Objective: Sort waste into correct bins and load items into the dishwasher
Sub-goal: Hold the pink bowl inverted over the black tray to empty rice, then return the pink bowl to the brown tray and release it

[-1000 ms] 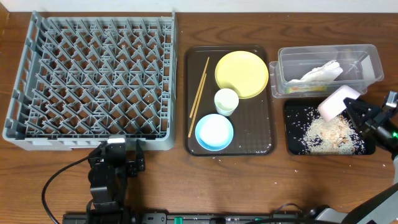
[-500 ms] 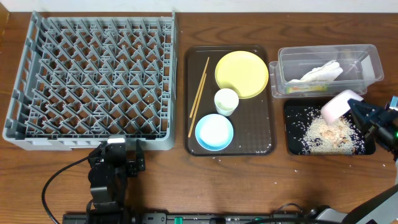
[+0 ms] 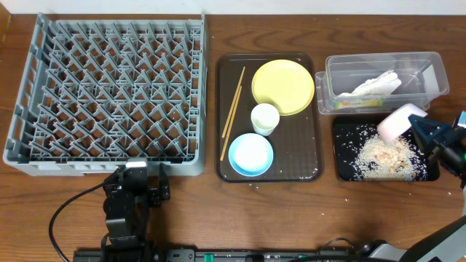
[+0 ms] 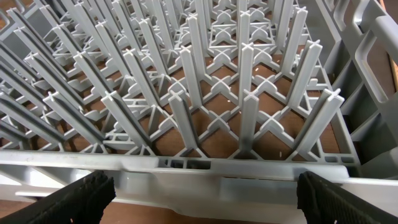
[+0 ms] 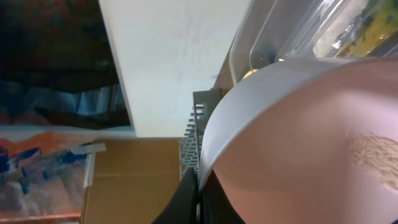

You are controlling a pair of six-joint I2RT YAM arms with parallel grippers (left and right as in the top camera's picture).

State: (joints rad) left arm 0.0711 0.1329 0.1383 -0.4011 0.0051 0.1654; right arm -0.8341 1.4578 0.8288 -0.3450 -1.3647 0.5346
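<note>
My right gripper is shut on the rim of the white bowl, held tilted on edge over the black tray, where rice crumbs lie piled. In the right wrist view the fingers pinch the bowl wall, and a patch of rice sticks inside. The clear tub holds the napkin and wrapper. The yellow plate, white cup, blue bowl and chopsticks lie on the brown tray. My left gripper stands open at the grey dish rack's near wall.
A few stray rice grains lie on the wooden table near the black tray's front left corner. The left arm's cable loops over the table's near edge. The clear tub's wall shows just behind the bowl in the right wrist view.
The right gripper and the white bowl have shifted slightly to the right over the black tray. The left arm has not moved.
</note>
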